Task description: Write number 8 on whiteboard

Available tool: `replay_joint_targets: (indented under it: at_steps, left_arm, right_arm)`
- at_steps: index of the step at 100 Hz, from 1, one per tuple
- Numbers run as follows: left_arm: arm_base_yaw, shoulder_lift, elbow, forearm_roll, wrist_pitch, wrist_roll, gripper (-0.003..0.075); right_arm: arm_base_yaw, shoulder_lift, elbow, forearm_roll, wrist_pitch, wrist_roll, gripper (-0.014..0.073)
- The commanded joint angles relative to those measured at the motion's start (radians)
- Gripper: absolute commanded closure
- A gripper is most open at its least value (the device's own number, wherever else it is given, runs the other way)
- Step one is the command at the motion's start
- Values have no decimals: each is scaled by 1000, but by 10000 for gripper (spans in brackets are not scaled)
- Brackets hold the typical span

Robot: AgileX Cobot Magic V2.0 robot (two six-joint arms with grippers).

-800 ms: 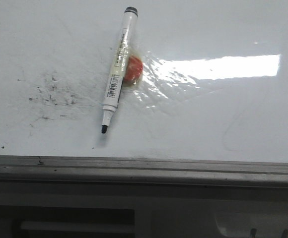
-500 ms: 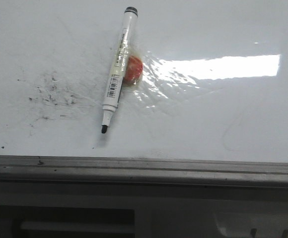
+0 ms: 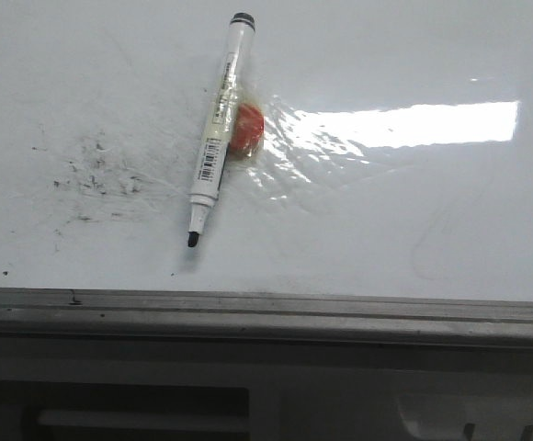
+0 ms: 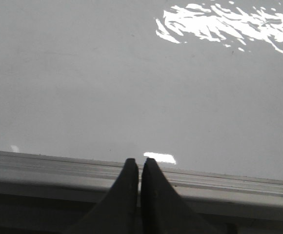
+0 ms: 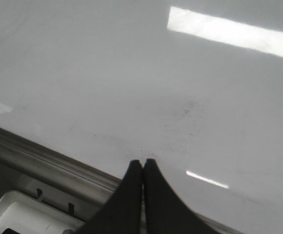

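The whiteboard [image 3: 413, 220] is glossy white with a grey metal edge strip along its near side. An uncapped white marker [image 3: 217, 129] lies on it, black tip toward the near edge, resting against a small red-orange piece [image 3: 246, 129]. No number 8 shows on the board; only scattered black smudge specks [image 3: 96, 175] lie left of the marker. My left gripper [image 4: 139, 162] is shut and empty over the edge strip. My right gripper [image 5: 143, 162] is shut and empty just past the strip, over bare board [image 5: 131, 87]. Neither gripper shows in the front view.
Bright glare [image 3: 413, 124] lies right of the marker. The grey edge strip [image 3: 266, 312] runs across the front. A white moulded part [image 5: 19, 214] sits below the board's edge in the right wrist view.
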Motion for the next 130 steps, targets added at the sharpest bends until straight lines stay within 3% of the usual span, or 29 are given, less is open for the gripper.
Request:
replay_joint_targets:
  at_steps: [1, 17, 30, 52, 60, 70, 81, 90, 113, 130]
  left_arm:
    - [0, -32, 33, -6, -58, -8, 741]
    - [0, -32, 33, 32, -58, -6, 741]
    - [0, -32, 33, 23, -65, -9, 741]
    - [0, -32, 31, -605, -129, -9, 741]
    - [0, -32, 31, -684, -154, -9, 741]
    - [0, -32, 31, -765, -169, -9, 741]
    - [0, -32, 31, -874, -183, -9, 741]
    - [-1, -32, 17, -885, -180, 0, 741]
    - [-1, -15, -102, -851, -96, 264, 741]
    - [-1, 80, -230, -726, 12, 333, 741]
  right_arm:
    - [-7, -21, 13, -5, -36, -2, 657]
    - [-7, -21, 13, -8, -38, -2, 657]
    - [-7, -21, 13, -116, -111, -2, 657]
    - [-7, -21, 13, -117, -446, -2, 657]
    - [-7, -21, 13, -67, -546, 14, 657]
    - [-7, -21, 13, 89, -606, 72, 657]
    - [-7, -21, 9, 349, -587, 72, 657]
    - [-7, -21, -4, 467, -571, 72, 657]
    - [-7, -13, -115, 497, -373, 72, 657]
    - [-7, 47, -198, 477, -189, 47, 657]
